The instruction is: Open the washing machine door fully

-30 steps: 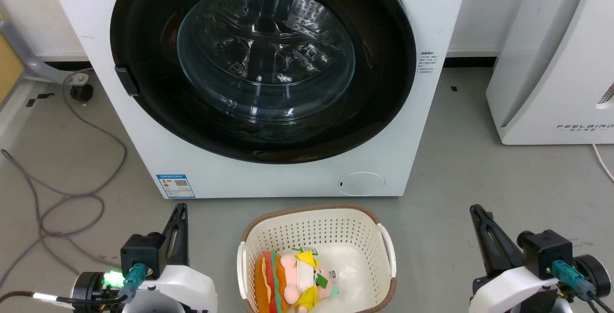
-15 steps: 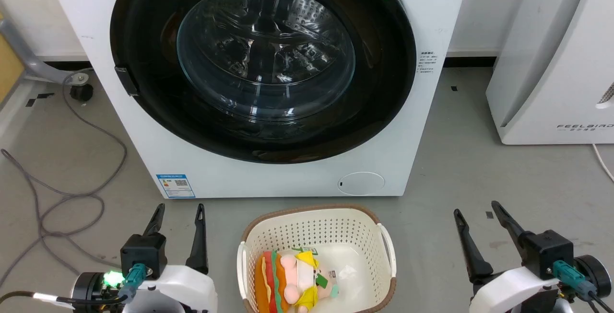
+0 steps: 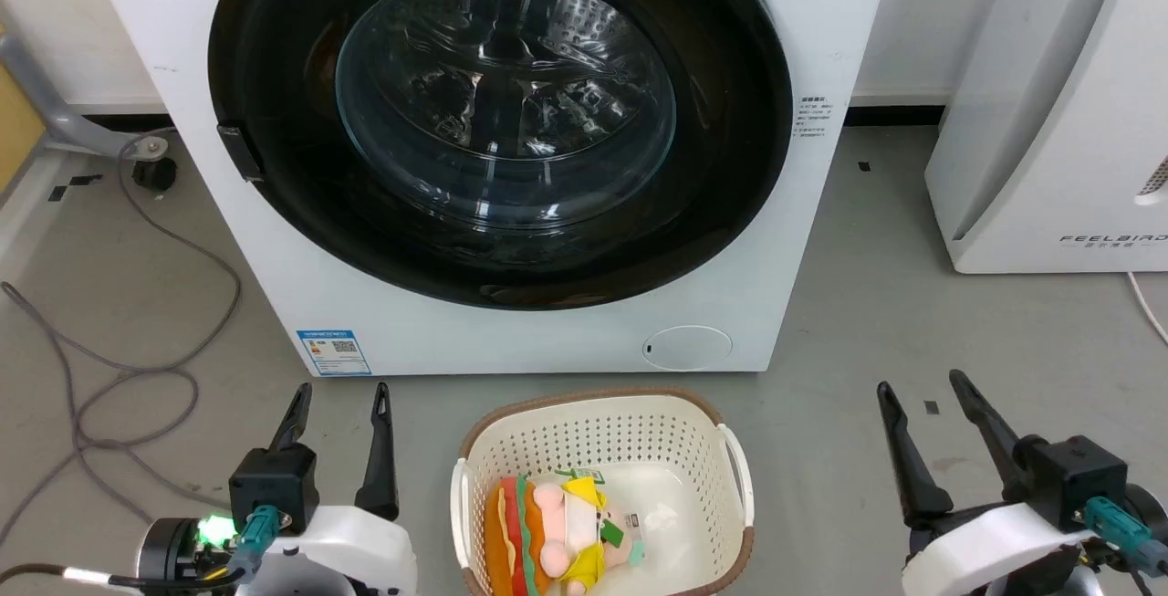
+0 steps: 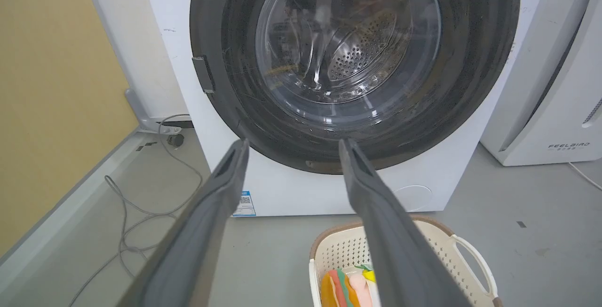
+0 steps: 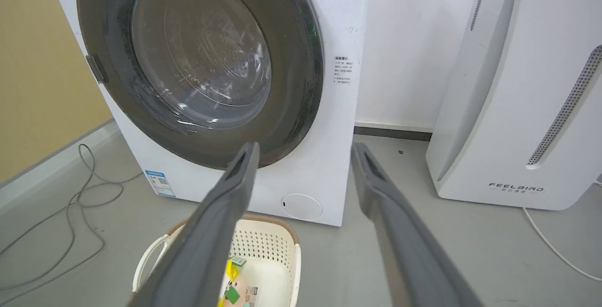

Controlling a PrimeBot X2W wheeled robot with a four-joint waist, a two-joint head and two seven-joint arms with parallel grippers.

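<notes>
Black glossy washing machine door [image 3: 500, 112] lies closed, its glass centre bulging; left claw [image 3: 342, 391], right claw [image 3: 920, 381] wide, empty.

One washing machine [image 3: 511, 340], one basket [image 3: 741, 477], two plush toys [image 3: 557, 532].

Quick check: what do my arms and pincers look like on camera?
Left pincer and right pincer each have two long, dark, tapering fingers on a black block, fixed to a glossy white forearm shell. Each wrist carries a teal cable plug; a green light glows on the left.
</notes>
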